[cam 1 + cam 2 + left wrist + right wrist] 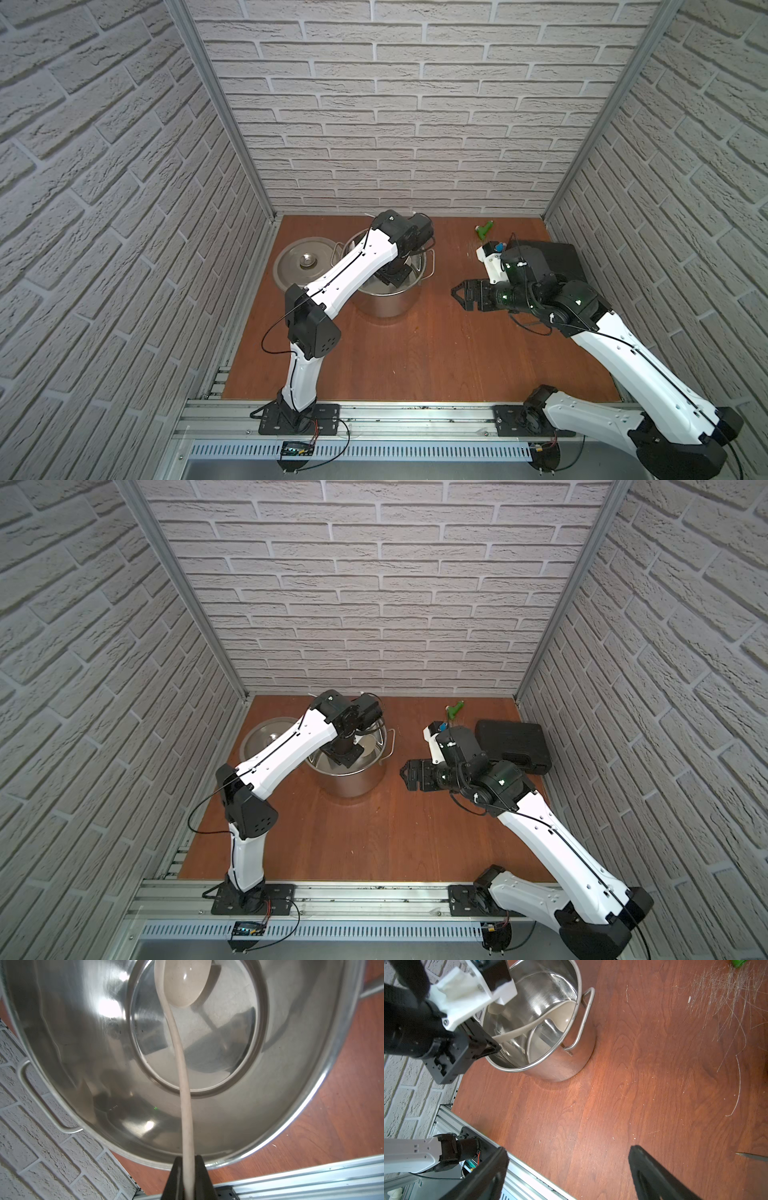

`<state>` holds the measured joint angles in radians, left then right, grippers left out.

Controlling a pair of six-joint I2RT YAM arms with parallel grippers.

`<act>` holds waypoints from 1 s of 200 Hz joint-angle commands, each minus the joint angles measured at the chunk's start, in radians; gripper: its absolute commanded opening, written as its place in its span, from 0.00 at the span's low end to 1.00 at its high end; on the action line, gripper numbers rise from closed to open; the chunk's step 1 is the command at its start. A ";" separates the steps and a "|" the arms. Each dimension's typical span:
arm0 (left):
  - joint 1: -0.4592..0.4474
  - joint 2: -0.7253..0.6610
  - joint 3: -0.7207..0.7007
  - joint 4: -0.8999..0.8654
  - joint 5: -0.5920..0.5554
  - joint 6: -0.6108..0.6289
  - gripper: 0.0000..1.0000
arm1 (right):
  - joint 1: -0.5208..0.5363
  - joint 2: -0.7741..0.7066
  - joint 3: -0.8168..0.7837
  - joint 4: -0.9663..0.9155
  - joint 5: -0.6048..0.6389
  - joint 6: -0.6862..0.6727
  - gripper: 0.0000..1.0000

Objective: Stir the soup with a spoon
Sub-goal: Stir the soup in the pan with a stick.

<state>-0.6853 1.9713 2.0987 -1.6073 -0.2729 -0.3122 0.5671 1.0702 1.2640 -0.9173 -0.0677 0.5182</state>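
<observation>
The cream-beige ladle (181, 1057) stands in the stainless-steel stockpot (386, 301). Its round bowl is down inside, over the shiny bottom disc. In the right wrist view the bowl lies close to the inner wall on the side of one loop handle (583, 1020); whether it touches the wall or the bottom cannot be told. Its long thin handle curves up out of the pot to the left gripper (188, 1159), whose two dark fingers are pinched tight on the handle near its upper end. That gripper hangs over the pot's mouth, pointing down into it from the left arm's bent wrist, as both top views show (345, 756).

The pot stands upright on the reddish-brown wooden table (415, 353), toward the back. Its round steel lid (305, 264) lies flat just beside it on the left, knob up.

The right gripper (457, 293) is well apart from the pot on the right, pointing toward it above the table, its jaws spread wide with nothing between them.

Behind the right arm lies a black case (513, 746), and near the back wall a small green item (484, 230). Thin pale strands (726, 1001) are scattered over the table there.
</observation>
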 commanded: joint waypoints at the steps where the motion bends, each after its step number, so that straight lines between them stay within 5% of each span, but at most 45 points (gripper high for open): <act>1: -0.009 -0.096 -0.080 -0.054 -0.001 -0.040 0.00 | 0.014 -0.002 0.006 0.021 0.005 -0.010 0.94; 55: 0.067 -0.223 -0.243 -0.066 -0.052 -0.058 0.00 | 0.015 0.045 0.020 0.059 -0.030 -0.017 0.94; 113: 0.161 -0.144 -0.141 -0.052 -0.084 0.028 0.00 | 0.014 0.030 0.010 0.034 -0.019 -0.019 0.94; 157: 0.094 -0.013 0.061 -0.078 -0.031 0.022 0.00 | 0.014 -0.008 -0.029 0.038 0.017 -0.003 0.94; 200: 0.010 0.007 0.062 -0.079 0.003 -0.022 0.00 | 0.014 -0.018 -0.048 0.040 0.022 -0.005 0.94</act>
<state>-0.6357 1.9789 2.1578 -1.6077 -0.2970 -0.3046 0.5671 1.0664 1.2320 -0.9028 -0.0628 0.5163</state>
